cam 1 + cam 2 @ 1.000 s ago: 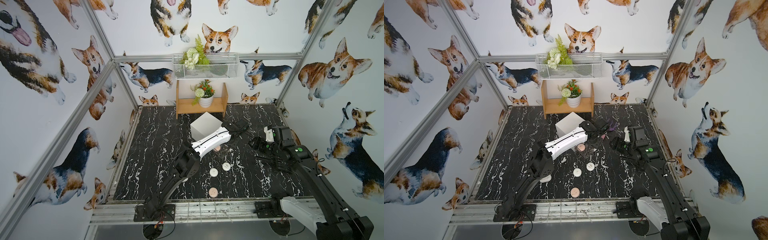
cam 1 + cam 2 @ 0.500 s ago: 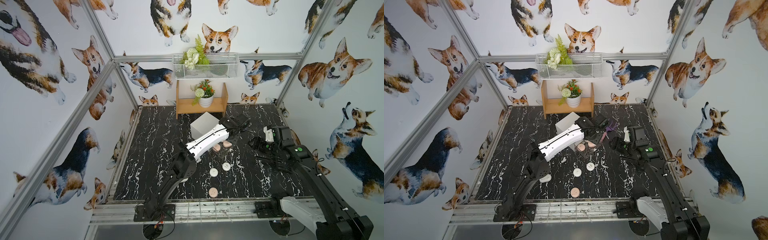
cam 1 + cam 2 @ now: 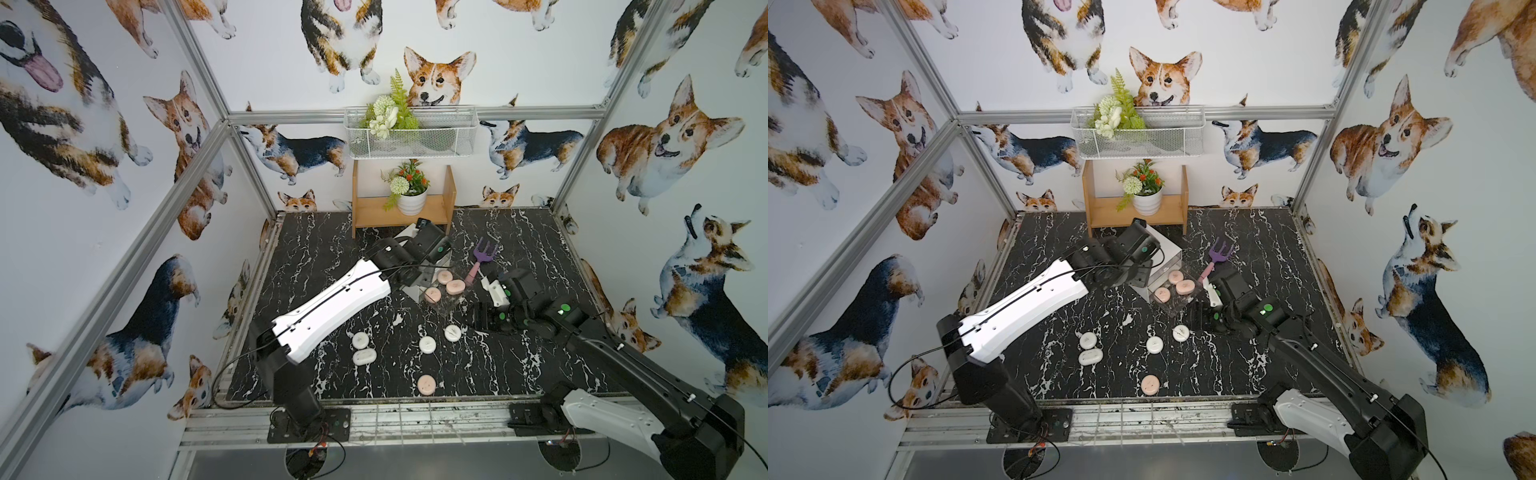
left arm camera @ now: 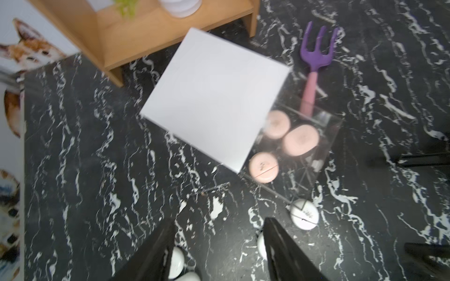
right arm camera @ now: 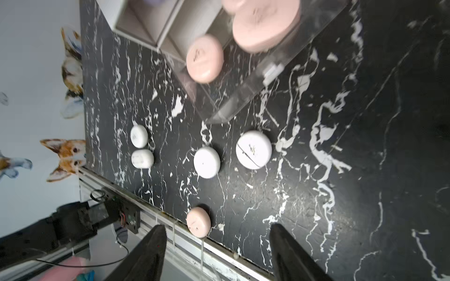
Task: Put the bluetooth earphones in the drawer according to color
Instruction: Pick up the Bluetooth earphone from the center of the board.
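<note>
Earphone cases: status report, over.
Left jaws open, empty; right jaws too. Three pink cases in the open clear drawer; one pink case and four white cases loose on the table. Toy fork beside the drawer, clear of the loose cases.

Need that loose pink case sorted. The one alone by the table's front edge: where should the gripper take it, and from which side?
Take the pink case across its rounded sides, coming straight down from above. It lies flat and low, lid up, with bare table all round, so there should be room on either side.
</note>
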